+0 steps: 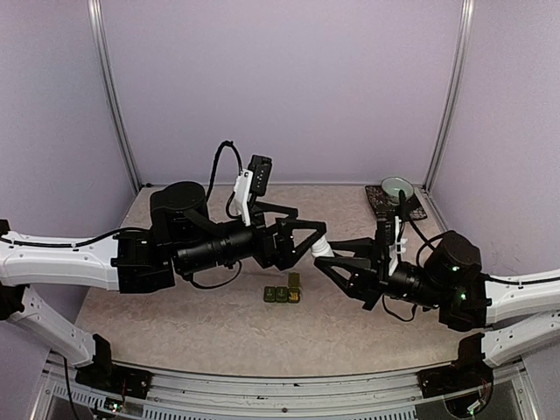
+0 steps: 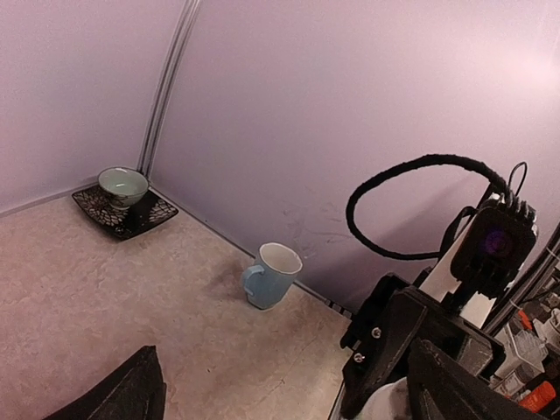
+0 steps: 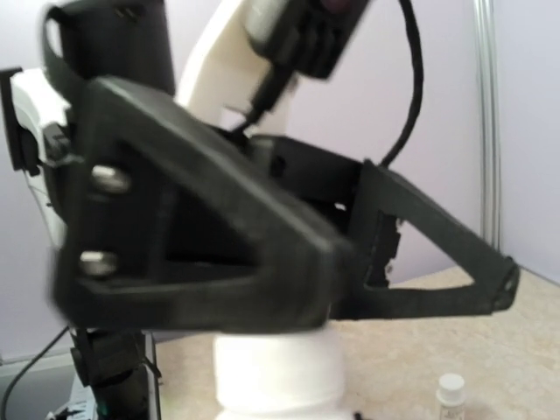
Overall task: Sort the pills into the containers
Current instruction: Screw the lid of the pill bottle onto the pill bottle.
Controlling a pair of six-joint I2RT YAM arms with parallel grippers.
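The pale blue ceramic mug (image 2: 271, 276) shows only from the left wrist. Overhead, left gripper (image 1: 308, 242) and right gripper (image 1: 339, 265) meet at a white plastic bottle (image 1: 322, 249); only the right one clenches it.

Left arm (image 1: 52, 258) and right arm (image 1: 525, 297) both stretched inward, meeting nose to nose at the centre.

The left arm comes in high from its side with the forearm about level. The left gripper (image 1: 311, 227) has its fingers (image 2: 118, 394) spread wide apart. The right arm mirrors it with the elbow bent, and the right gripper (image 1: 322, 262) points straight at the left one, tips nearly touching. Its jaws are closed on the bottle.
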